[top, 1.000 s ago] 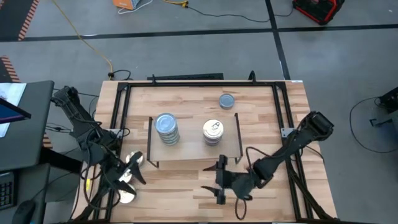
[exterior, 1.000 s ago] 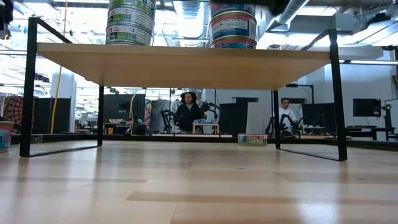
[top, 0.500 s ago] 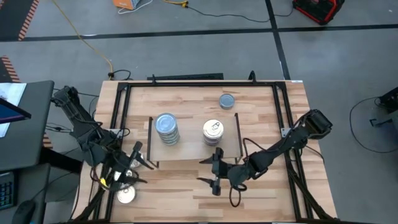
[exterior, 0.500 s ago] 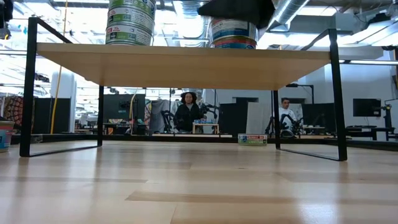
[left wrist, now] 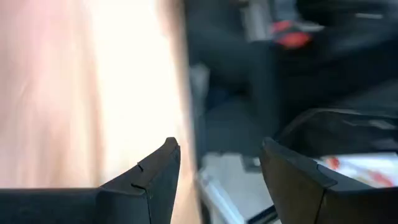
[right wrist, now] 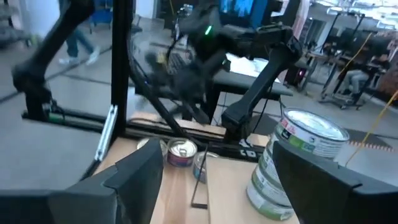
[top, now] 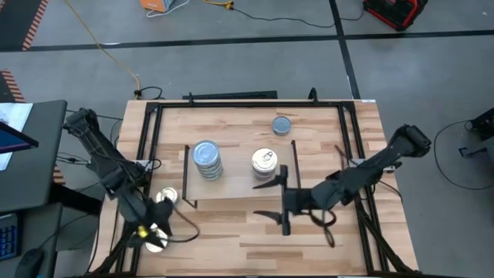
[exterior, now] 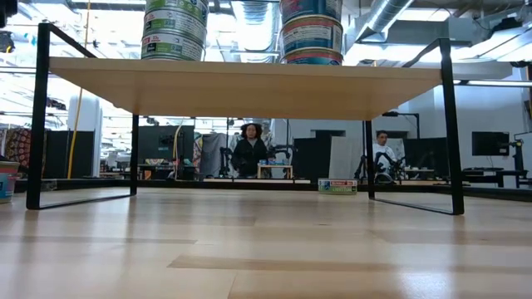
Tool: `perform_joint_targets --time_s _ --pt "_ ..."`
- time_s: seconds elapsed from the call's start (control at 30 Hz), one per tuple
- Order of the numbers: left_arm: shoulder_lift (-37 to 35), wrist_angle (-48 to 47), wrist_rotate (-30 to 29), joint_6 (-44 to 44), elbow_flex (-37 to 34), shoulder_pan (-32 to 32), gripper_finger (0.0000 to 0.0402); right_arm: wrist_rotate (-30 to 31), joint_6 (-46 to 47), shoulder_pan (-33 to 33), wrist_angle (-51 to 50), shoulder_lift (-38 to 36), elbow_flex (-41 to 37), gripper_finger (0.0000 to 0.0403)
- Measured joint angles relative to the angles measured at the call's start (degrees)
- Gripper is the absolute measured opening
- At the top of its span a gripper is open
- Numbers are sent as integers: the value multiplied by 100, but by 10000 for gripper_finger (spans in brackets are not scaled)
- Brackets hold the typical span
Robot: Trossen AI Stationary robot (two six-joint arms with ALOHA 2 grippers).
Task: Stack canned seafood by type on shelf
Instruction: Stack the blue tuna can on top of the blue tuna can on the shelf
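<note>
The shelf (top: 241,185) stands mid-table and bears two stacks of tins: blue-grey lids (top: 207,157) and silver-gold pull-tab lids (top: 265,162). The low view shows both stacks, blue-grey (exterior: 174,30) and silver-gold (exterior: 312,30), on the shelf top (exterior: 249,83). One blue-grey tin (top: 282,124) lies on the table behind the shelf. Three silver-gold tins (top: 166,197) (top: 157,241) lie near the table's left edge. My right gripper (top: 272,198) is open and empty by the shelf's near edge, facing the left side. My left gripper (left wrist: 217,180) is open and empty between those loose tins.
A black metal frame (top: 154,108) runs around the tabletop. The right wrist view shows the blue-grey stack (right wrist: 305,158), three loose tins (right wrist: 181,152) and my left arm (right wrist: 205,56) beyond. People sit in the room behind (exterior: 251,149). Bare wood lies before the shelf (top: 231,232).
My right gripper, open and empty, has moved from the near part of the table toward the shelf's near edge and slightly right, its arm drawing back to the right. My left gripper has swung about between the loose tins, turning toward the table's left edge.
</note>
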Motion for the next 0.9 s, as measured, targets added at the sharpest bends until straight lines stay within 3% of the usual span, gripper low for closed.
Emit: perform_joint_targets --time_s 0.2,0.4,0.63,0.9 --pt "618 -1264 646 -1949 -2 -306 210 24 536 57 -167 -2 -4 327" --pt "1059 -1453 887 -2301 0 -636 210 496 460 290 -132 5 -4 327" --pt "989 -3043 70 -2092 -1 -657 210 599 307 294 17 91 -7 327" --pt "504 -3924 -1047 -1978 -1 -649 210 600 380 227 26 195 -7 327"
